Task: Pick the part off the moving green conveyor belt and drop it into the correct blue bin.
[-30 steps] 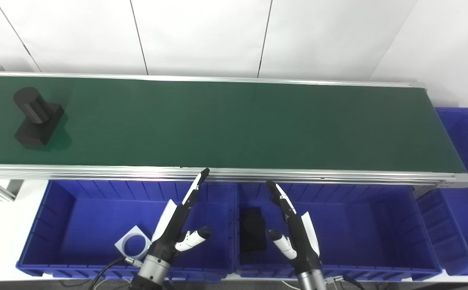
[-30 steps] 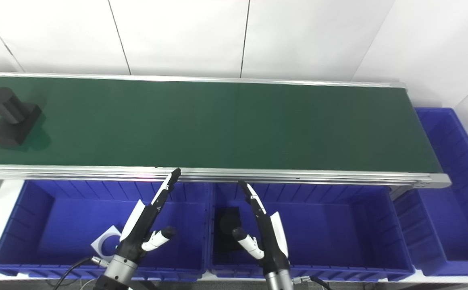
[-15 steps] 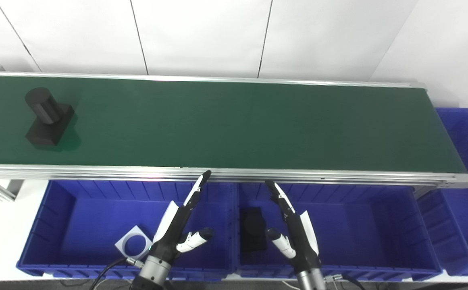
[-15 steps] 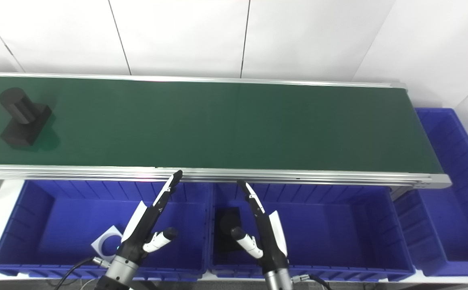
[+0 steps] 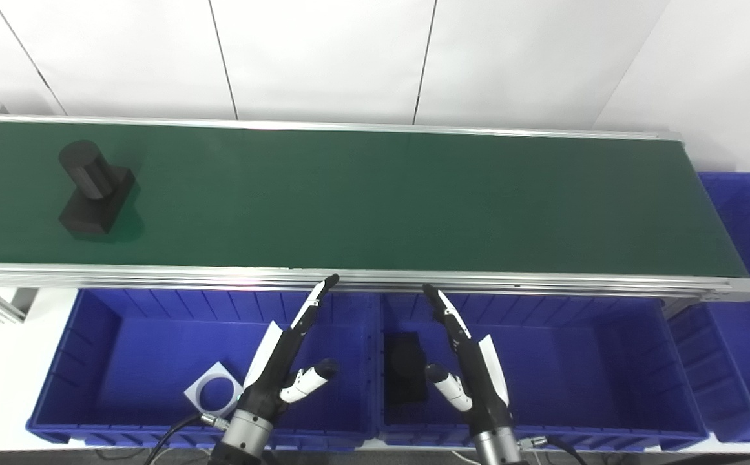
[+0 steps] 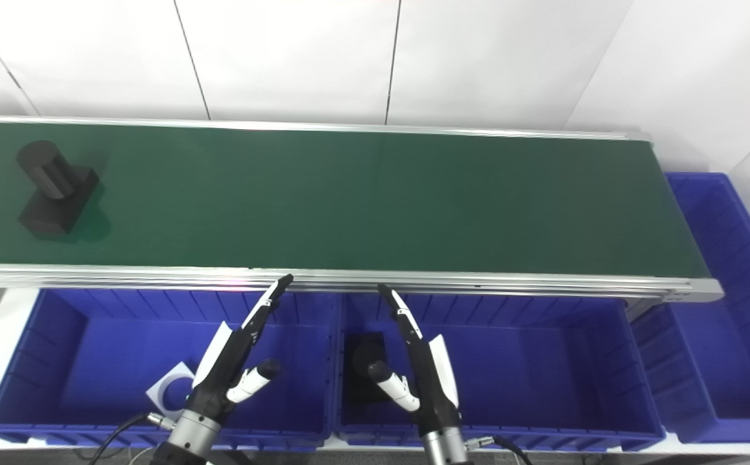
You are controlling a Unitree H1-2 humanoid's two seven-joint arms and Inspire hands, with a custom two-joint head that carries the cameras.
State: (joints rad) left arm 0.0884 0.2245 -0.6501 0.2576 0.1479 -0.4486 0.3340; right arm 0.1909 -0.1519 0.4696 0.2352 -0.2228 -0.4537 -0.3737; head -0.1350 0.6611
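Both our left hand (image 5: pixel 284 361) and right hand (image 5: pixel 468 361) hover empty, fingers spread, over the bins. The black part (image 5: pixel 93 190) rides the belt (image 5: pixel 381 200) far left; reaching late, we risk missing it.

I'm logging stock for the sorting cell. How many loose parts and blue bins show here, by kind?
Black parts: 2, one on the belt, one in the middle bin
White square plate with hole: 1
Blue bins: 3, left, middle, right
Total: 6
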